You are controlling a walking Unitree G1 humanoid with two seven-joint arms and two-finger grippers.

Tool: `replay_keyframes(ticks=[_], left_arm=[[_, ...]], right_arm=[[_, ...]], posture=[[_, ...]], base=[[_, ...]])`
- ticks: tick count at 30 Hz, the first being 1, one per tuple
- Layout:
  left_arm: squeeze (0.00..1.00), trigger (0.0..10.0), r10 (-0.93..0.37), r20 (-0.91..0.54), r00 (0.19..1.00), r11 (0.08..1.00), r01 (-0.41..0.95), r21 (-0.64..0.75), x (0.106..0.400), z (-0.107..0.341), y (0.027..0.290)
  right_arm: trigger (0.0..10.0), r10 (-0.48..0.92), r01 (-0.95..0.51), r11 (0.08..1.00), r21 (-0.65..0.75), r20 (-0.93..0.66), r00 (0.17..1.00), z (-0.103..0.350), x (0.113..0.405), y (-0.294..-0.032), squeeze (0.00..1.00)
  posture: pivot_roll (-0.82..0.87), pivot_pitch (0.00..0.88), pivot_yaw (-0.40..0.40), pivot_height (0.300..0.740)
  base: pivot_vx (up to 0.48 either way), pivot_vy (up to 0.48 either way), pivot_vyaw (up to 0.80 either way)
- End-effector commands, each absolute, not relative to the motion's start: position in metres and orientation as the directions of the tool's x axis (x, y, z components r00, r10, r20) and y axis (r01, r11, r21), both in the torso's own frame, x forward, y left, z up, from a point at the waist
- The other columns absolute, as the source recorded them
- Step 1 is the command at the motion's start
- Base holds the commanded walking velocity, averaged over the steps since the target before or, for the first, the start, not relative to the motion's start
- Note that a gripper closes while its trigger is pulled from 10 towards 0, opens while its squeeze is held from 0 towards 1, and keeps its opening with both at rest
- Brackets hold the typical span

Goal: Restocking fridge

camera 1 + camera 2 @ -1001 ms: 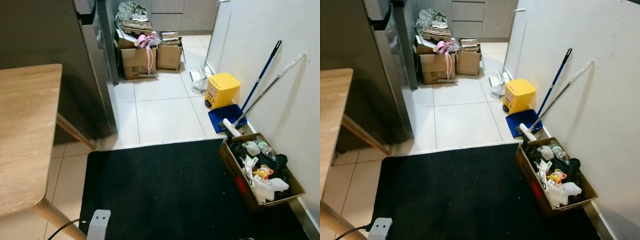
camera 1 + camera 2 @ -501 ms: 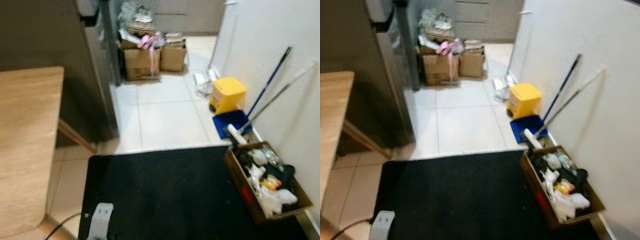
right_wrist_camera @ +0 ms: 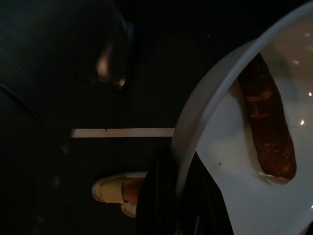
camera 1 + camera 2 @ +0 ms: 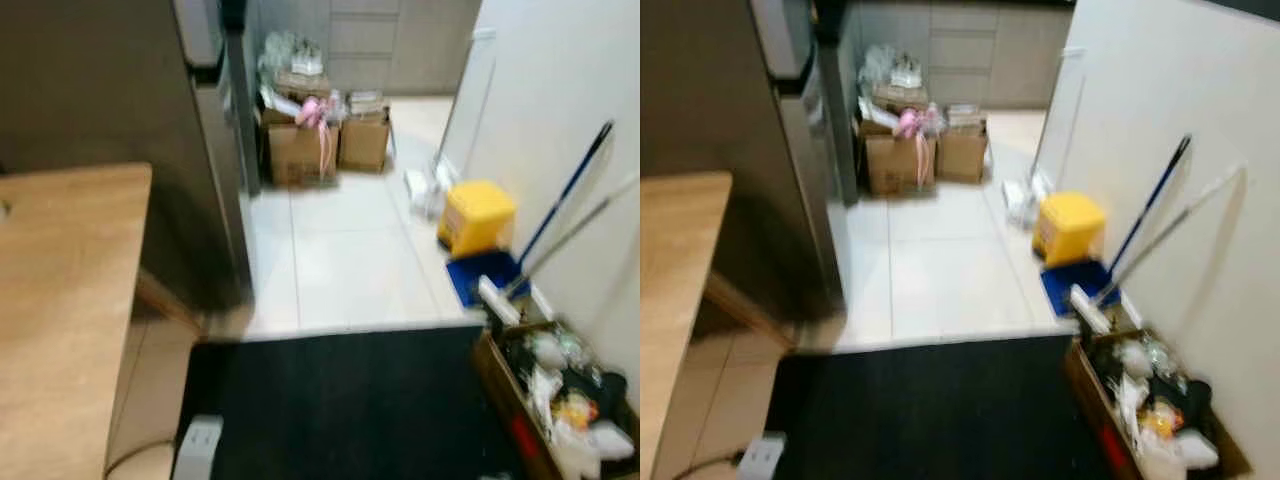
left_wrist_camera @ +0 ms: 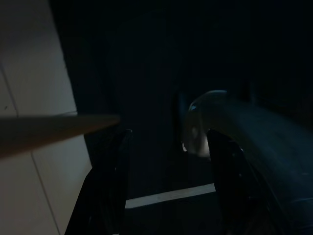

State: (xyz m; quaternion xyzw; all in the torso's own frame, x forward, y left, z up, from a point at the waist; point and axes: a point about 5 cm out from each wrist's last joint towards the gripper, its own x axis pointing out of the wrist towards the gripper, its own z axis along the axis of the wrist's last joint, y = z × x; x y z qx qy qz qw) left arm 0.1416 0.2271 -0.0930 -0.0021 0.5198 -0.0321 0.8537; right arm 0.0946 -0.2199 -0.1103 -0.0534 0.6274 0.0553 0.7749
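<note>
The tall dark grey fridge (image 4: 200,150) stands at the left, its doors closed, just beyond the wooden table (image 4: 60,300). In the right wrist view my right gripper (image 3: 178,166) is shut on the rim of a white plate (image 3: 205,103) that carries a brown sausage (image 3: 266,122); one black finger (image 3: 164,196) lies against the rim from below. The left wrist view is very dark: my left gripper (image 5: 166,147) hangs open over the black mat, with nothing between its two fingers.
A black mat (image 4: 340,400) covers the near floor, with a white power strip (image 4: 197,445) at its left edge. Along the right wall stand a box of rubbish (image 4: 560,400), a blue dustpan (image 4: 480,275) with brooms, and a yellow bin (image 4: 478,212). Cardboard boxes (image 4: 300,150) sit beyond the fridge.
The whole picture has shifted and blurred: the camera has moved forward, so the fridge and the boxes look nearer. Nothing in the room has itself moved.
</note>
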Motion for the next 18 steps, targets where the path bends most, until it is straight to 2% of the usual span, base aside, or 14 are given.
replay_keyframes(ticks=[1,18], left_arm=[[0.00,10.0,-0.061,-0.888,0.455,0.997,0.063,-0.036,0.1429,-0.0929,0.2256],[0.00,10.0,-0.068,-0.889,0.452,0.996,0.080,-0.036,0.1411,-0.0934,0.2254]], right_arm=[[10.0,0.005,-0.142,0.990,-0.025,-0.979,0.205,-0.1095,0.0935,-0.2248,0.00],[10.0,-0.022,-0.171,0.984,-0.053,-0.984,0.179,-0.1101,0.0903,-0.2267,0.00]], posture=[[0.01,0.023,-0.062,0.740],[0.00,0.014,-0.060,0.740]], base=[[0.270,0.000,0.00],[0.269,0.000,0.00]])
